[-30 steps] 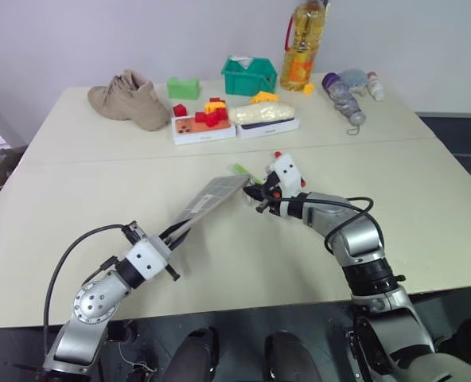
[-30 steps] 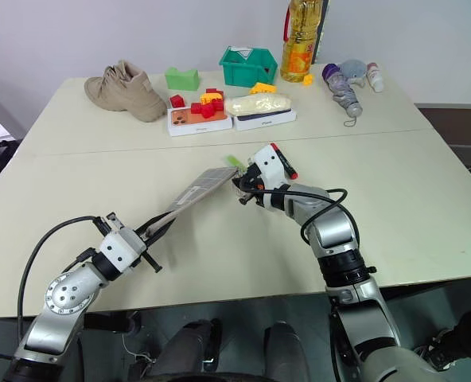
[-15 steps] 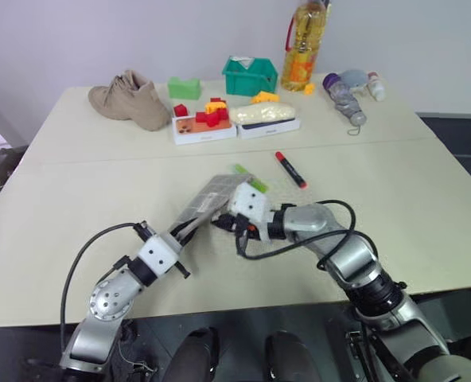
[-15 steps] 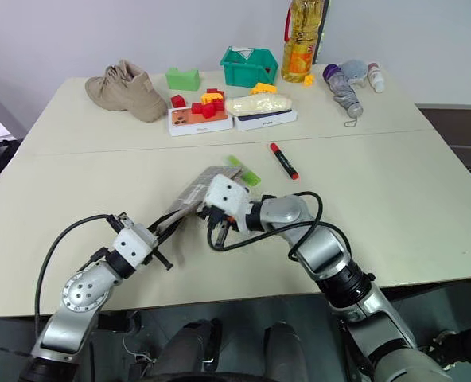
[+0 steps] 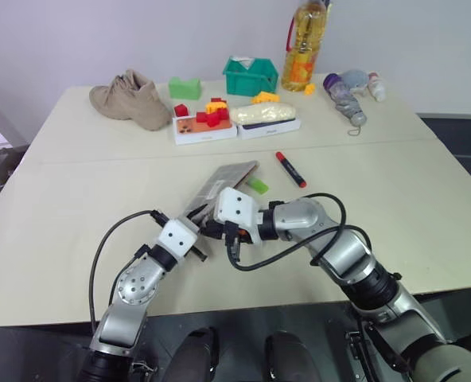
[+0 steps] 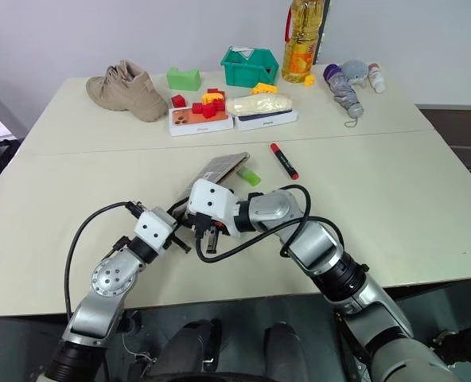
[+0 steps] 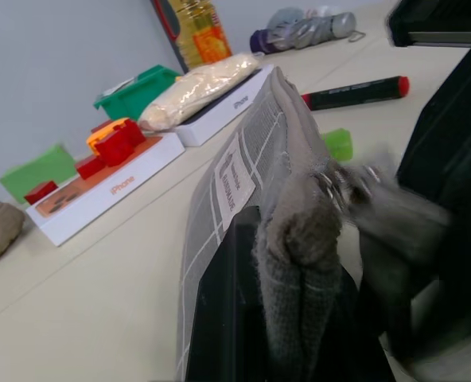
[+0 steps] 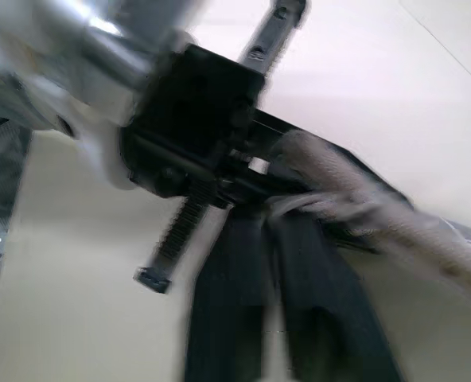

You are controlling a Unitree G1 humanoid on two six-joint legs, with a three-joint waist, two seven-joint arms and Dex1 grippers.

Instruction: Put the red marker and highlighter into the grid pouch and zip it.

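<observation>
My two claws met at the near end of the grid pouch (image 5: 223, 181), centre frame.

My left claw (image 5: 197, 233) was clamped on the pouch's near end, lifting it off the surface (image 5: 76, 207) while its far end pointed toward the upper right. My right claw (image 5: 213, 229) sat just beside that grip; its fingers were nearly shut. The highlighter (image 5: 257, 184) lay on the surface just right of the pouch's far end, and the red marker (image 5: 290, 169) lay further right, apart from both.
</observation>
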